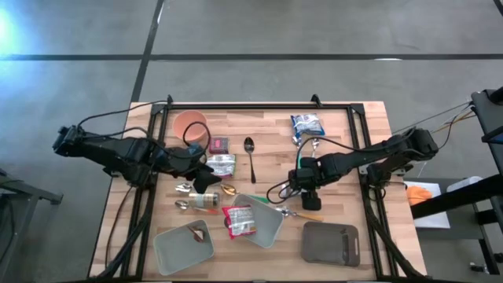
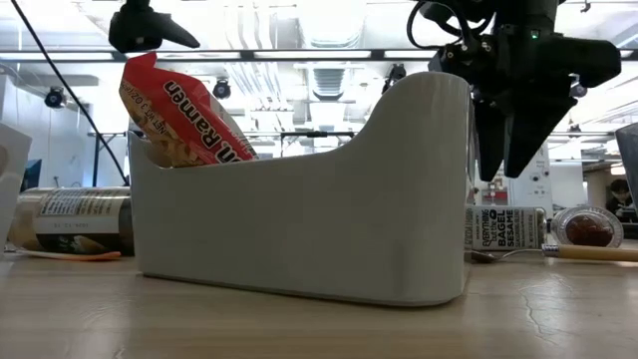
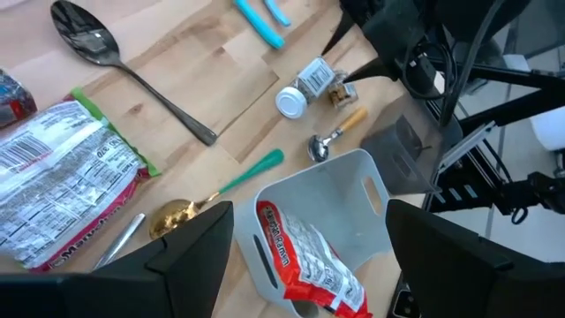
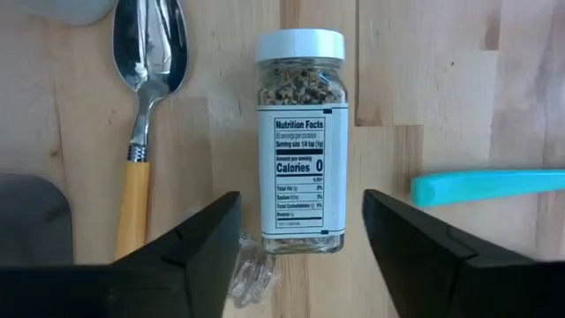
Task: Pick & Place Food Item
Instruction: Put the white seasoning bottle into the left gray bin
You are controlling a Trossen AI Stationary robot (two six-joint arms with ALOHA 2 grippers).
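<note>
Spice jar (image 4: 300, 141) lies centre frame under my right gripper (image 4: 300, 243), fingers spread astride it; my left gripper (image 3: 309, 256), spread, hovers over the ramen packet (image 3: 309, 265).

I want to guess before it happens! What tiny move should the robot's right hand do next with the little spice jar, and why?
Probably come straight down and close. The right hand hangs open above the spice jar, which lies on its side on the table between the two fingers, not yet gripped. The wooden-handled spoon lies close beside it, so a straight drop seems safest.
</note>
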